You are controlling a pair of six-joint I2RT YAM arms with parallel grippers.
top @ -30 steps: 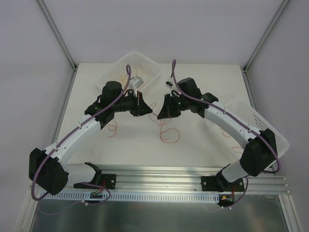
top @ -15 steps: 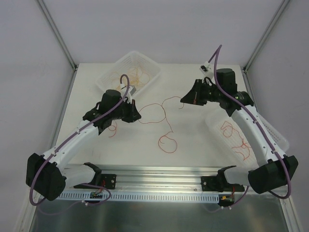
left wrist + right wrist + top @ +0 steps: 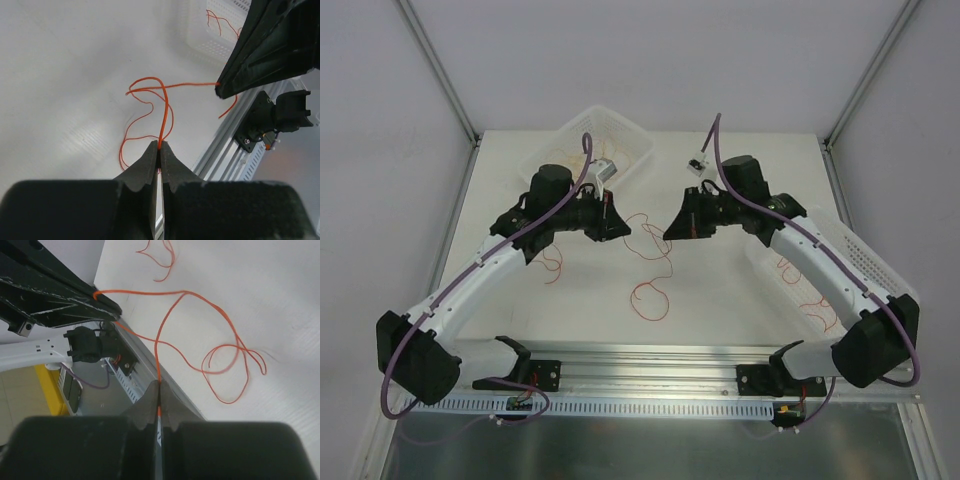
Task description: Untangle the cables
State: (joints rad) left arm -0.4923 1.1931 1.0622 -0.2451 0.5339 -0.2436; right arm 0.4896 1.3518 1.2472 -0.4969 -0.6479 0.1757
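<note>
A thin orange cable [image 3: 651, 319] hangs slack between my two grippers and ends in loose loops on the white table. My left gripper [image 3: 621, 226] is shut on one stretch of it, and the left wrist view shows the strand [image 3: 165, 107] rising from the closed fingertips. My right gripper [image 3: 669, 233] is shut on another stretch, and the right wrist view shows the strand [image 3: 200, 297] running from its tips across to the left gripper's tip [image 3: 107, 305]. Both grippers hover close together above the table's middle. A second, short red cable [image 3: 554, 266] lies under the left arm.
A clear bin [image 3: 632, 138] at the back left holds orange cables. A white bin [image 3: 876, 262] at the right holds red cables [image 3: 810, 292]. The aluminium rail [image 3: 650, 360] with the arm bases runs along the near edge.
Half a second ago the grippers were further apart with the cable hanging loose. Now the right gripper has swung back left towards the left gripper, and the cable still hangs slack in loops.
</note>
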